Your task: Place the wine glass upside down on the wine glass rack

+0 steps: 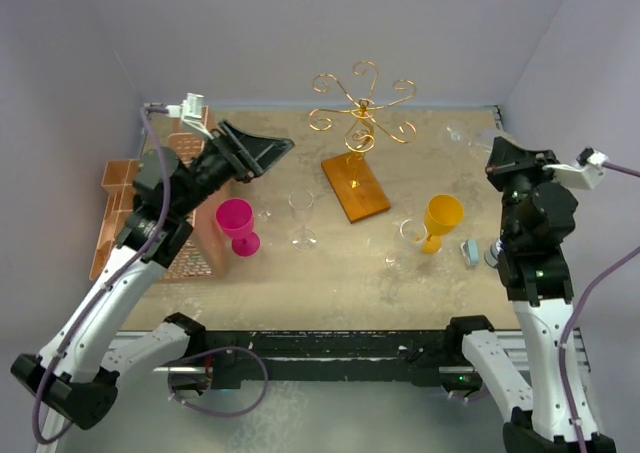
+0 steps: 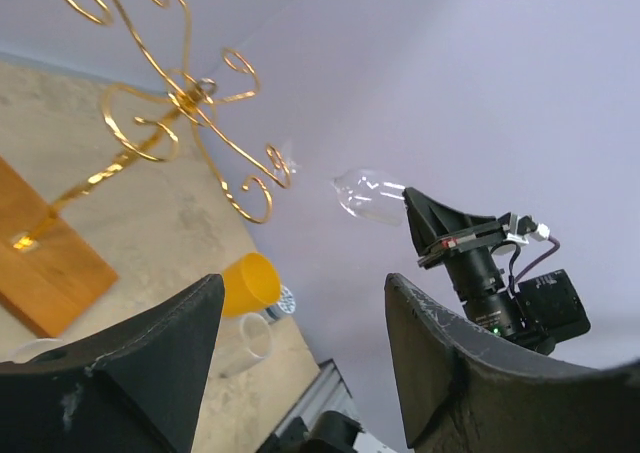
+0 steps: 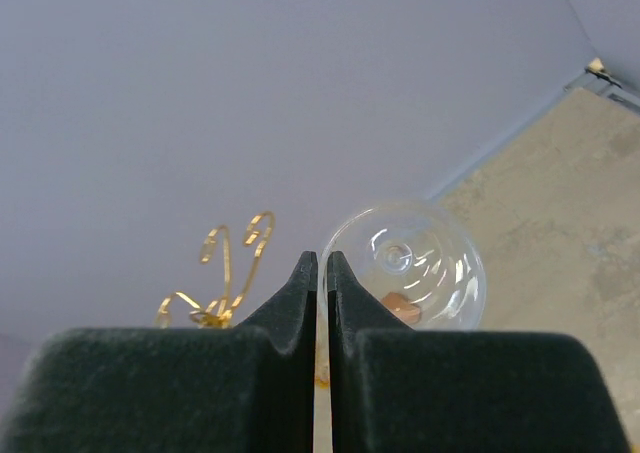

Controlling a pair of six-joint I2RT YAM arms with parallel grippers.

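Holding wine glass (image 3: 405, 263) aloft — by its stem, apparently — right gripper (image 3: 321, 265) clamped.

Left arm (image 1: 160, 213), right arm (image 1: 535, 233): white lower links, black upper links and wrists. Mauve cable (image 1: 148, 131) along each. Small white camera (image 1: 192, 106) at each wrist. Left pincer (image 2: 305, 293), right pincer (image 3: 321, 263): matte black wedge fingers, the left's edges scuffed pale

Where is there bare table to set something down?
Bare: the table along its near edge, in front of the pink glass and yellow cup. Crowded: the middle row either side of the wine glass rack.
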